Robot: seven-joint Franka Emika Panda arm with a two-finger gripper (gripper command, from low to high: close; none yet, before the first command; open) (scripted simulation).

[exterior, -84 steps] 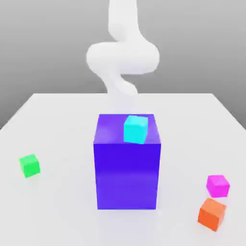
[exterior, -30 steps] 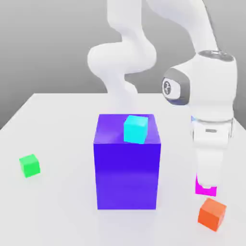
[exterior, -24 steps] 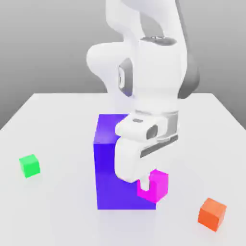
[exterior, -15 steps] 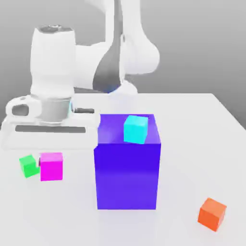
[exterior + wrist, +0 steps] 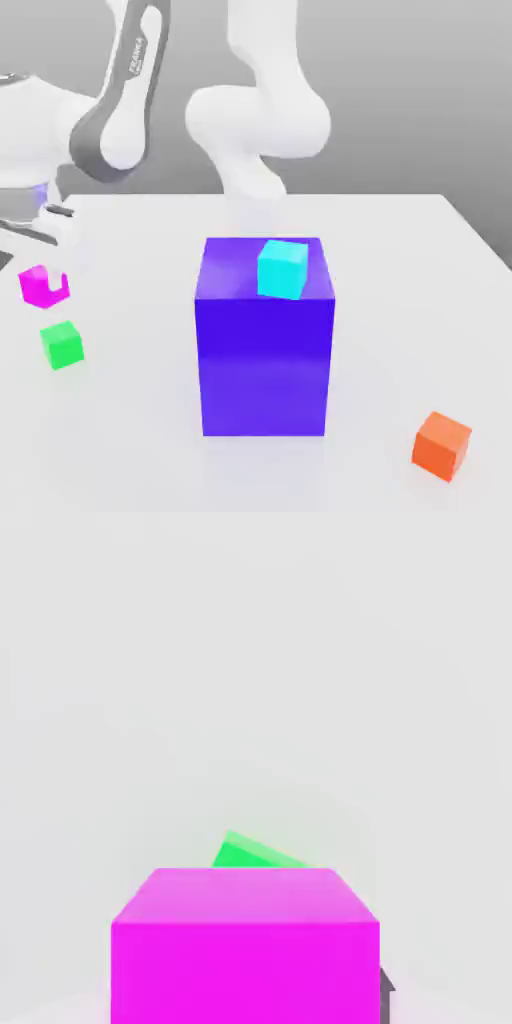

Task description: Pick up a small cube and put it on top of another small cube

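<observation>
Up at the exterior view's left edge, white arm bent low, jaws point(image 5: 45, 285) clamped on pink cube point(image 5: 42, 286), held just above green cube point(image 5: 62, 344). Green cube mostly hidden behind pink one from hand view. Nearby: blue block point(image 5: 264, 350) topped by cyan cube point(image 5: 281, 268); orange cube point(image 5: 441, 445) far right on surface point(image 5: 400, 260).

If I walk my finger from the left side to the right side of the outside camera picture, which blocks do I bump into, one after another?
magenta cube held in the gripper → green cube → big blue-purple block → cyan cube on top of it → orange cube
</observation>
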